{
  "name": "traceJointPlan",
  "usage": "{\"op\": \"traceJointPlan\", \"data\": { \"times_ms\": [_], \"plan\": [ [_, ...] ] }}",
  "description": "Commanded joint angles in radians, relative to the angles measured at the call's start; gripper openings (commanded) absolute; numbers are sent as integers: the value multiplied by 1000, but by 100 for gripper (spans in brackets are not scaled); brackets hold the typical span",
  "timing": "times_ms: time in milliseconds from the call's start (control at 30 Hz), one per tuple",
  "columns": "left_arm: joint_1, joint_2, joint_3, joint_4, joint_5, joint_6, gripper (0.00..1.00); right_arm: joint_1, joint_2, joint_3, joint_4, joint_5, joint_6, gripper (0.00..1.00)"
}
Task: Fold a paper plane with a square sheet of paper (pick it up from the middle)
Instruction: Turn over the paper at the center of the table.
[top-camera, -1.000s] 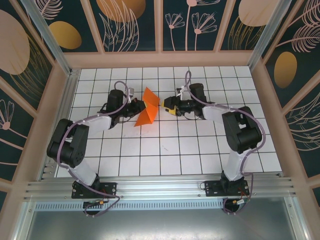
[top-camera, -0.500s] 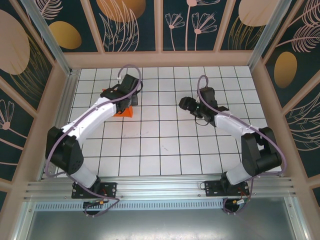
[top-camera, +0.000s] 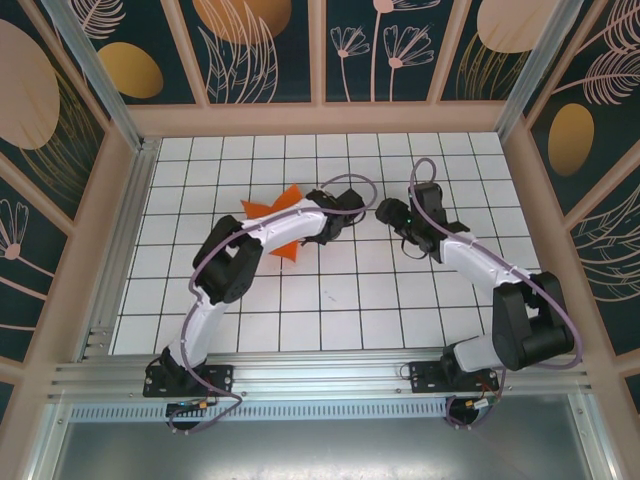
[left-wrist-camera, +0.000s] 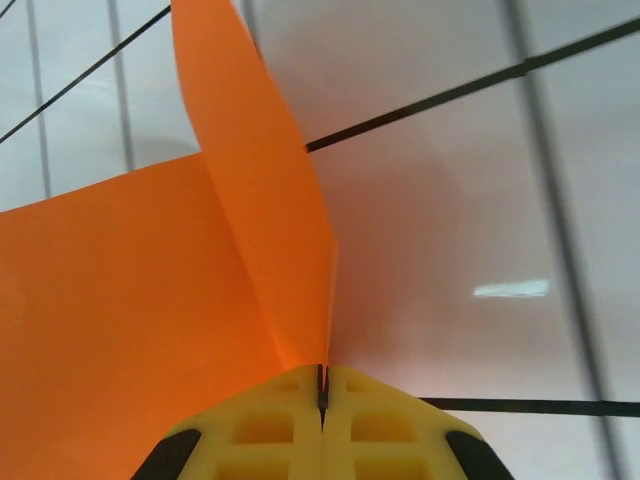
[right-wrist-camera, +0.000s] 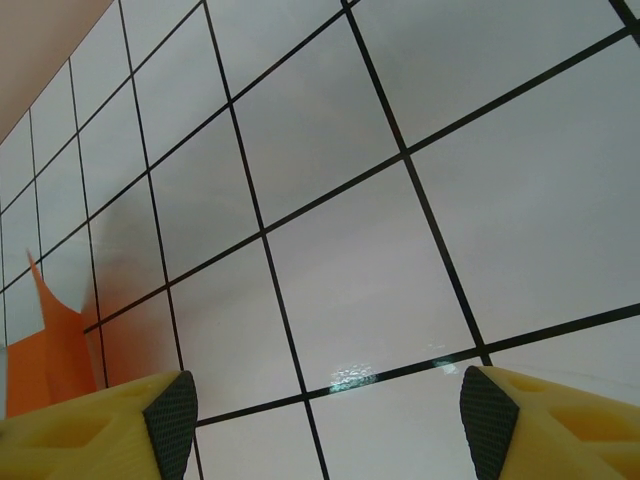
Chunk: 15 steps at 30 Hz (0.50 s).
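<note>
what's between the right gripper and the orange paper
Top view: the left arm's wrist, its left gripper shut on the orange paper; else bare tiles.

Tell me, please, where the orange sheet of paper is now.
In the top view the square sheet of paper is left of the table's centre, partly under the left arm; the left gripper is shut on its fold.

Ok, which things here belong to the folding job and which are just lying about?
Job:
- orange paper sheet, creased, pinched in the shut left pincer
- right pincer, open

Just there:
- white grid tabletop
- floral wall panels
</note>
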<state>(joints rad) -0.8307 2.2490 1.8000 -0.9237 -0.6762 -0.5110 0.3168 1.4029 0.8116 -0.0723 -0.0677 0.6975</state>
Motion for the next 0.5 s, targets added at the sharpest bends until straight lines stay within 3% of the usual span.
{"op": "traceJointPlan", "data": {
  "times_ms": [0,167,400,467],
  "plan": [
    [-19,54,59,-27,52,14,3,-20,-50,-27,-11,34,35,72],
    [-25,88,92,12,159,46,12,-47,-92,-60,-5,43,64,72],
    [-26,52,107,107,354,62,38,-66,-126,-78,-8,40,76,72],
    [-27,12,112,141,420,64,41,-67,-131,-82,-9,39,76,72]
  ]
}}
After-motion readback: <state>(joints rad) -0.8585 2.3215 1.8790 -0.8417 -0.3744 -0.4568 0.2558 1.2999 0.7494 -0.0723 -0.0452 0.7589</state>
